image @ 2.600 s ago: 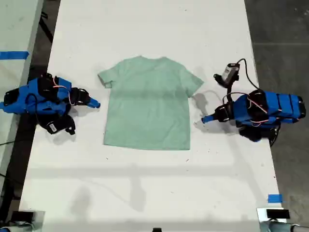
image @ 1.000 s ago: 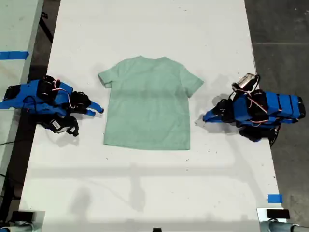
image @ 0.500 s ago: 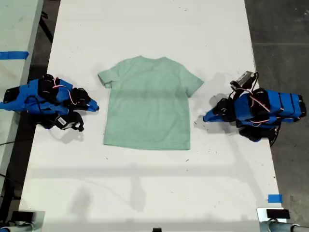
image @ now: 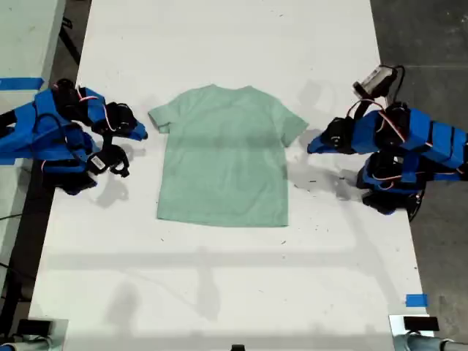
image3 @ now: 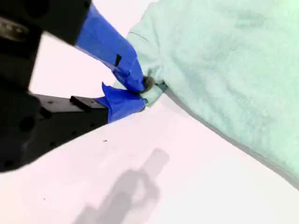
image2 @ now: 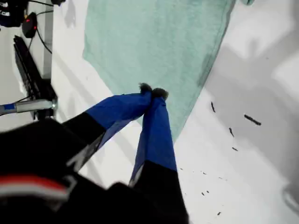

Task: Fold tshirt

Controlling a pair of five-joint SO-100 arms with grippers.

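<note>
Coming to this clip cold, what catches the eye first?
A mint tshirt lies flat and unfolded in the middle of the white table. Blue arms flank it. My first gripper, jaws shut, points at the sleeve on the exterior view's right, and my second gripper sits at the tip of the opposite sleeve.

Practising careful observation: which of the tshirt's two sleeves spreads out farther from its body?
The tshirt sleeve on the exterior view's right, near my first gripper; the opposite sleeve looks shorter.

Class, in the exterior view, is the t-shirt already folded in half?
No, the t-shirt lies spread flat on the table with both sleeves out.
</note>
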